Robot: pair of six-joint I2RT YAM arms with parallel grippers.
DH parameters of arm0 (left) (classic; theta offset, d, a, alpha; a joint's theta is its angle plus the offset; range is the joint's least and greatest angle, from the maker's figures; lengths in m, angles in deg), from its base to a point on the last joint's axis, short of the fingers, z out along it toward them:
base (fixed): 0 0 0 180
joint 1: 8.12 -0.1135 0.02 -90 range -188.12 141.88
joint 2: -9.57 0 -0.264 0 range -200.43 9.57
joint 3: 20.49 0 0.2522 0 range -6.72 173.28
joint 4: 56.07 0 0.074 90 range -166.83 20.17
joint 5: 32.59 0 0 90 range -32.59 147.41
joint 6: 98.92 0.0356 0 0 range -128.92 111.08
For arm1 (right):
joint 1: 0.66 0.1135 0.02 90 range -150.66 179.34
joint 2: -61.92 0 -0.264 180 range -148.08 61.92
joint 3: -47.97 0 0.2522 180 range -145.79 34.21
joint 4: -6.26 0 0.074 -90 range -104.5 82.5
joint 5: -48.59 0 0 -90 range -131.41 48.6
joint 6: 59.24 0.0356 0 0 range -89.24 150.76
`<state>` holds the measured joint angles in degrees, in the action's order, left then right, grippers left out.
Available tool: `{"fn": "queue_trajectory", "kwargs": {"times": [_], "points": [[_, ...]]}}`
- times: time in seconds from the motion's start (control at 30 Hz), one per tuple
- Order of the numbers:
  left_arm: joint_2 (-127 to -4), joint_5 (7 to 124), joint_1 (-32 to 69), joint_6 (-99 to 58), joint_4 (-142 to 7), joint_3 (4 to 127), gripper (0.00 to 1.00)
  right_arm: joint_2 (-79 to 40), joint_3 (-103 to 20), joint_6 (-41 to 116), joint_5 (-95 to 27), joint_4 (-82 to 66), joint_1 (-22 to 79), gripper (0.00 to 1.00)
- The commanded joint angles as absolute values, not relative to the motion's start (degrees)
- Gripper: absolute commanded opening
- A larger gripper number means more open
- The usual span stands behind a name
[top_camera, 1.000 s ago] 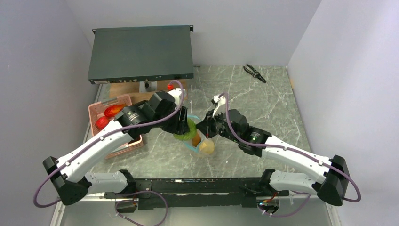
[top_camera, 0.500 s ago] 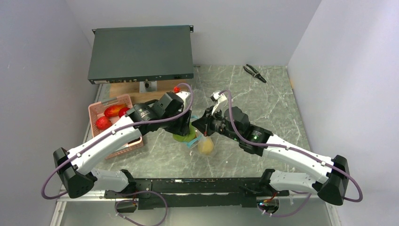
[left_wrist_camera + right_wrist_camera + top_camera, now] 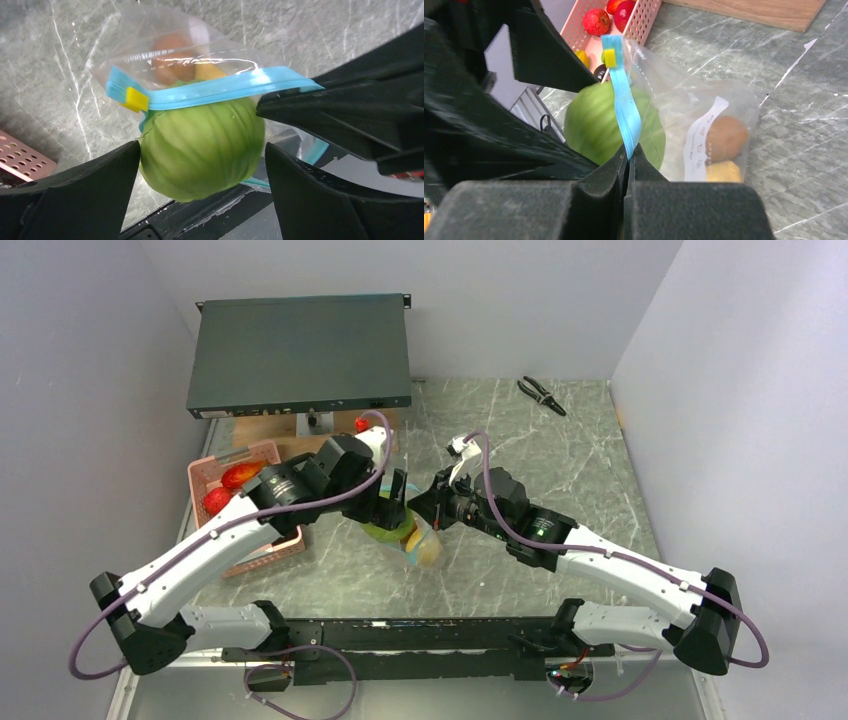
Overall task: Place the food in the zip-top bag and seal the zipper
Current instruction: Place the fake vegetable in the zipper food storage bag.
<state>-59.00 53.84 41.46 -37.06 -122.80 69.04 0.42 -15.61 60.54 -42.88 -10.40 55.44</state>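
Note:
My left gripper (image 3: 202,150) stands open around a round green food (image 3: 202,142) that sits in the mouth of the zip-top bag (image 3: 165,45), with a gap at the right finger (image 3: 325,200). My right gripper (image 3: 629,156) is shut on the bag's teal-blue zipper (image 3: 624,107), holding that edge up. Inside the clear bag lie a brown piece (image 3: 724,136) and a yellow piece (image 3: 724,171). From above, both grippers meet over the bag (image 3: 428,548) and the green food (image 3: 388,530) at mid-table.
A pink slotted basket (image 3: 262,552) at the left holds red food (image 3: 240,475). Behind it are a wooden board (image 3: 262,430) and a dark rack unit (image 3: 300,355). Pliers (image 3: 541,394) lie at the far right.
My left gripper has opened wide and let go of the green food, which now rests in the bag's mouth. The left arm has drawn back a little to the left. The right gripper keeps its hold.

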Motion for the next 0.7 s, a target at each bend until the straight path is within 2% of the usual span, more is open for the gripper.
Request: {"fn": "queue_trajectory", "kwargs": {"times": [0.0,0.3,0.37,0.5,0.67], "points": [[-55.1,54.3,41.5,-37.5,-118.9,69.7,1.00,1.3,-15.5,60.6,-43.2,-7.2,55.7,0.00],[-49.7,53.8,41.5,-37.1,-118.6,67.2,0.99,1.4,-16.0,59.7,-44.1,-8.8,55.7,0.00],[-46.9,54.2,41.5,-37.2,-116.4,63.9,0.94,1.6,-16.1,59.6,-44.3,-9.1,55.7,0.00],[-41.2,56.5,41.5,-40.0,-112.1,55.7,0.81,1.9,-16.1,59.6,-44.9,-9.4,55.7,0.00],[-36.2,64.7,41.4,-46.6,-103.3,45.8,0.54,1.3,-17.6,61.1,-47.5,-10.4,55.7,0.00]]}}
